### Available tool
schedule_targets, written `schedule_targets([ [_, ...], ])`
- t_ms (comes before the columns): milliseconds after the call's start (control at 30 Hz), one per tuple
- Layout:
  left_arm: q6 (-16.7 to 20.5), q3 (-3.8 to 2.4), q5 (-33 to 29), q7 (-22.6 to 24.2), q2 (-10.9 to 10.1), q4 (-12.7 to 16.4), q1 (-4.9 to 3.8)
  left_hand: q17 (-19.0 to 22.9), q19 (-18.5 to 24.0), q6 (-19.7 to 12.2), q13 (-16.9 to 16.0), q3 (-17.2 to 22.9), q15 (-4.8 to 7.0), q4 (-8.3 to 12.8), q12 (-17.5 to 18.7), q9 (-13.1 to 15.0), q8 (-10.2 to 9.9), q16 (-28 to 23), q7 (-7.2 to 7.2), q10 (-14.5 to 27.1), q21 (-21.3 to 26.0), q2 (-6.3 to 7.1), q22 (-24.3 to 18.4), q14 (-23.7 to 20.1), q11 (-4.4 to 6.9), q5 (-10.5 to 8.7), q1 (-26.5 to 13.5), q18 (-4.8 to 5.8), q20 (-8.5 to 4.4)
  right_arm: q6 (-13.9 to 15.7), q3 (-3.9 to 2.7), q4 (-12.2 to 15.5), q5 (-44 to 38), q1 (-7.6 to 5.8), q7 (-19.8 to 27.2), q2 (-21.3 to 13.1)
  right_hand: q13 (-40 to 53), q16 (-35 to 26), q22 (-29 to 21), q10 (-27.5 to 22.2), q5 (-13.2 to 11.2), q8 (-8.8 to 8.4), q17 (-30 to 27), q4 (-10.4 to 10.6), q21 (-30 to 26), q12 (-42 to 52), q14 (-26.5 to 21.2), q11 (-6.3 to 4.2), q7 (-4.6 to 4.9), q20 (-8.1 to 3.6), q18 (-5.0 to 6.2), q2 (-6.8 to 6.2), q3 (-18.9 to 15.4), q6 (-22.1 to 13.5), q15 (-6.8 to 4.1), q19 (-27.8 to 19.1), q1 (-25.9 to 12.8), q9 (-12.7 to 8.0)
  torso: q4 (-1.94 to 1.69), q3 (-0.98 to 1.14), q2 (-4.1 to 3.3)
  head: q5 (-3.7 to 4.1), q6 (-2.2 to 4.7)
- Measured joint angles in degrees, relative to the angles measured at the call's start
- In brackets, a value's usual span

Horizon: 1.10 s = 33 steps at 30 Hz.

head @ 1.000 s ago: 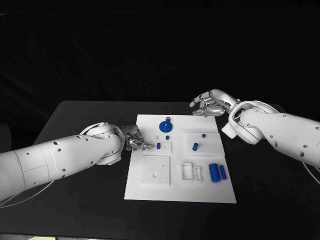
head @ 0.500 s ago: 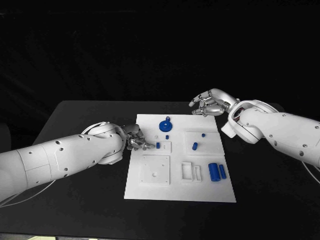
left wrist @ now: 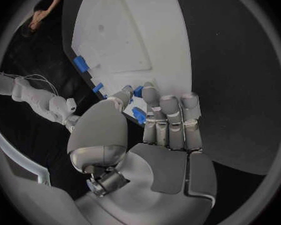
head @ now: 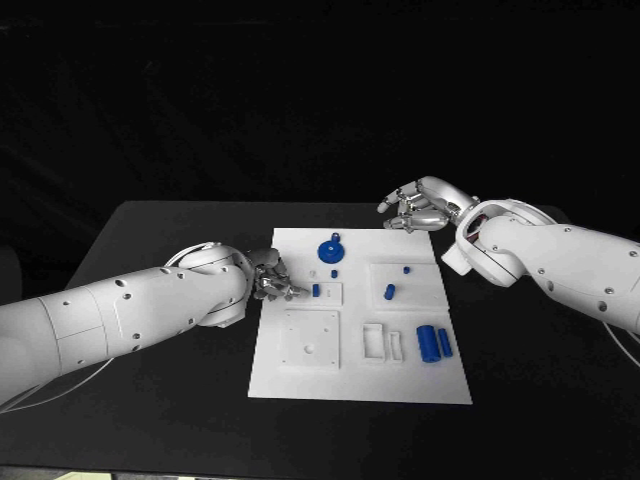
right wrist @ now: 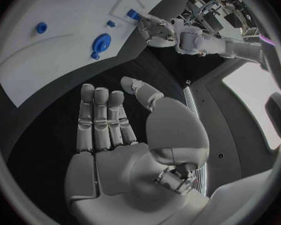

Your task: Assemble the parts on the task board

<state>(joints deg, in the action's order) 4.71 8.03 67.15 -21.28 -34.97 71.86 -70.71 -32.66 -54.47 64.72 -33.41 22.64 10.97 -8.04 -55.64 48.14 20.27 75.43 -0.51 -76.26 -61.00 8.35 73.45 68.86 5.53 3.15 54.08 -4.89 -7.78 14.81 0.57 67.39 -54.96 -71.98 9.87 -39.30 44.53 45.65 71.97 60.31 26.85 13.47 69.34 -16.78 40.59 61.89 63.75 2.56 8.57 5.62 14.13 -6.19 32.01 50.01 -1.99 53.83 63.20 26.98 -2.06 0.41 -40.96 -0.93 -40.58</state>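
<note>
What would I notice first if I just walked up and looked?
The white task board in the middle of the black table, dotted with small blue parts. The left hand reaches for a blue part at the board's left edge, while the right hand hovers, holding nothing, past its far right corner.

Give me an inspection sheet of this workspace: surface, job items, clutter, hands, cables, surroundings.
Surface: black table, bare around the board.
Job's things: white task board at mid-table; blue round part at its far end, two blue cylinders lying side by side near its right edge, a small blue part at the middle.
Clutter: nothing seen.
Hands: left hand at the board's left edge, reaching for a small blue piece; right hand beyond the board's far right corner, fingers apart, holding nothing.
Cables: pale cable under the left arm.
Surroundings: dark backdrop.
</note>
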Motion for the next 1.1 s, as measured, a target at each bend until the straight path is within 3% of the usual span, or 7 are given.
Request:
schedule_targets([
  [400, -0.18, -0.03, -0.02, -0.04, 0.80, -0.86, -0.05, 0.00, 0.00, 0.10, -0.13, -0.87, -0.09, -0.24, 0.00, -0.05, 0.22, 0.00, 0.10, 0.00, 0.00, -0.66, 0.11, 0.09, 0.00, 0.00, 0.67, 0.00, 0.00, 0.00, 0.00, 0.11, 0.00, 0.00, 0.00, 0.11, 0.00, 0.00, -0.01, 0.00, 0.00, 0.00, 0.00, 0.00, 0.00, 0.00, 0.00, 0.00, 0.03, 0.00, 0.00, 0.23, 0.00, -0.03, 0.00, 0.00, -0.23, 0.00, 0.07, 0.00, -0.01, 0.09, -0.10],
  [633, -0.39, -0.08, -0.17, 0.08, 0.85, -0.81, -0.08, 0.01, 0.00, -0.40, -0.30, -1.74, -0.10, 1.42, 0.00, -0.40, -0.36, 0.00, -0.39, 0.00, 0.00, -2.49, 0.34, 0.08, 0.00, 0.13, 3.87, 0.00, 0.00, -0.01, 0.00, 0.07, 0.00, 0.00, 0.00, 0.17, 0.00, 0.00, -0.01, 0.00, 0.00, 0.00, 0.00, 0.00, 0.00, 0.00, 0.00, 0.00, 0.11, 0.00, 0.00, 0.23, 0.00, -0.12, 0.00, 0.00, -0.23, 0.00, 0.03, 0.01, -0.01, 0.14, -0.12],
  [900, -0.82, -0.16, -1.04, 0.39, 0.88, -0.73, -0.17, 0.09, 0.00, -1.62, -0.55, -1.39, -0.47, 5.84, 0.00, -0.75, -1.88, 0.00, -0.69, 0.41, 0.00, -4.60, 0.72, -0.19, -0.41, 7.38, 6.86, 0.00, 0.00, -0.02, 0.00, 0.03, 0.00, 0.00, 0.00, 0.19, 0.01, 0.00, -0.01, 0.00, 0.00, 0.00, 0.00, 0.00, 0.00, 0.00, 0.00, 0.00, 0.11, 0.00, 0.00, 0.23, 0.00, -0.12, 0.00, 0.00, -0.23, 0.00, 0.02, -0.01, -0.01, 0.15, -0.15],
  [1100, -0.91, -0.19, -1.93, 0.62, 0.81, -0.73, -0.21, 0.13, 0.13, -2.45, -0.70, -0.62, -0.83, 8.55, 0.00, -0.75, -3.51, 0.00, -0.57, 0.62, 0.23, -6.07, 0.93, -0.25, -1.03, 11.61, 5.84, 0.01, -0.12, -0.03, 0.00, 0.02, 0.00, 0.00, 0.00, 0.20, 0.01, 0.00, -0.02, 0.00, 0.00, 0.00, 0.00, 0.00, 0.00, 0.00, 0.00, 0.00, 0.11, 0.00, 0.00, 0.22, 0.00, -0.12, 0.00, 0.00, -0.22, 0.01, 0.01, -0.02, 0.00, 0.18, -0.16],
])
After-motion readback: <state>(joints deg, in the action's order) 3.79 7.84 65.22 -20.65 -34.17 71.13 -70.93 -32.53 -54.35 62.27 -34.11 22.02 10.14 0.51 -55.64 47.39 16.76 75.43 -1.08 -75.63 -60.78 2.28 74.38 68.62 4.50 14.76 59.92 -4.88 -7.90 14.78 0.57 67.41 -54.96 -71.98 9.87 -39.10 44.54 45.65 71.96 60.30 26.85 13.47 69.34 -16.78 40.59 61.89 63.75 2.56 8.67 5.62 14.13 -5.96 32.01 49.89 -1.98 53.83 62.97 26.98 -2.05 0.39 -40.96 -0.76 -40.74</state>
